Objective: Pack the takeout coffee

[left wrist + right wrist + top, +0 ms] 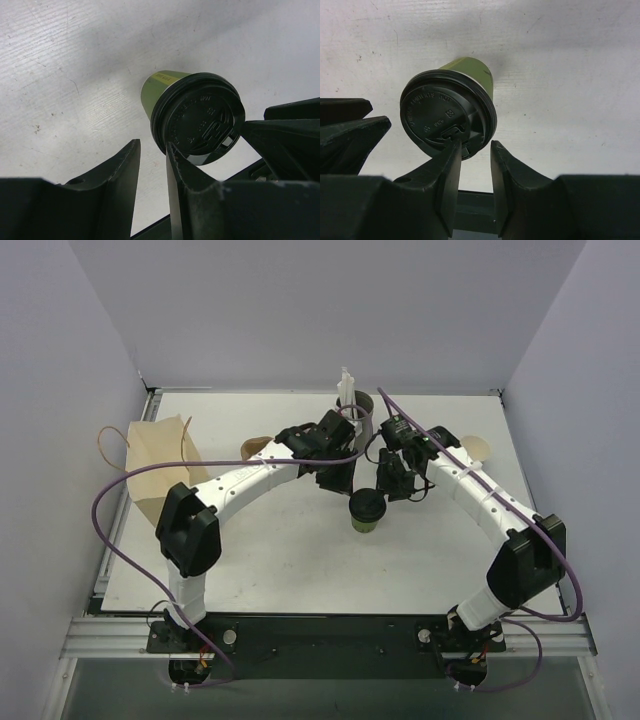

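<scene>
1. Waiting at the tabletop's (300,570) left edge, the bag (160,465) is standing well apart from the cup (366,512).
2. Left jaws are hovering beside the lid (200,120), narrowly spread and gripping nothing.
3. Right jaws are also narrowly spread, with one finger sitting at the lid's rim.
4. The cup is standing upright mid-tabletop, so a sideways nudge from either arm is risking a tip-over.
5. The lid is sitting on the cup. Pinching only its rim is risking popping it off.
</scene>
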`<action>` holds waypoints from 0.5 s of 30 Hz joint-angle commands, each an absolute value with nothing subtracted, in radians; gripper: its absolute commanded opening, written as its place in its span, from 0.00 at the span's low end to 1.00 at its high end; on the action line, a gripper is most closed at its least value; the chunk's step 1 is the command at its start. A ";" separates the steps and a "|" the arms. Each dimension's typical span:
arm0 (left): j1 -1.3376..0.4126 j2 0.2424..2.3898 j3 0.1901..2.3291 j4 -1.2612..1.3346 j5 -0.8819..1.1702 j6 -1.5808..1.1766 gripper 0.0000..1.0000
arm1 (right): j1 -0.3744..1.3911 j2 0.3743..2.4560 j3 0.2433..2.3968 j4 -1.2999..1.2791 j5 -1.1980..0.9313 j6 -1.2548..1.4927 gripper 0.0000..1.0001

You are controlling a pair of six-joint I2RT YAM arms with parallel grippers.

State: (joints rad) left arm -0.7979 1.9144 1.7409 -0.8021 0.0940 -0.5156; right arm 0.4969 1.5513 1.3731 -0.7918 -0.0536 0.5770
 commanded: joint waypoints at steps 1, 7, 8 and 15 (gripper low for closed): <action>-0.802 1.931 1.781 -0.758 0.101 -0.525 0.37 | 0.486 1.575 1.351 -0.787 -0.052 0.580 0.25; -0.810 1.940 1.775 -0.747 0.112 -0.523 0.36 | 0.480 1.588 1.315 -0.759 -0.058 0.577 0.23; -0.811 1.945 1.776 -0.747 0.112 -0.525 0.36 | 0.482 1.589 1.312 -0.756 -0.060 0.575 0.23; -0.813 1.954 1.781 -0.752 0.117 -0.522 0.35 | 0.479 1.597 1.284 -0.736 -0.067 0.578 0.21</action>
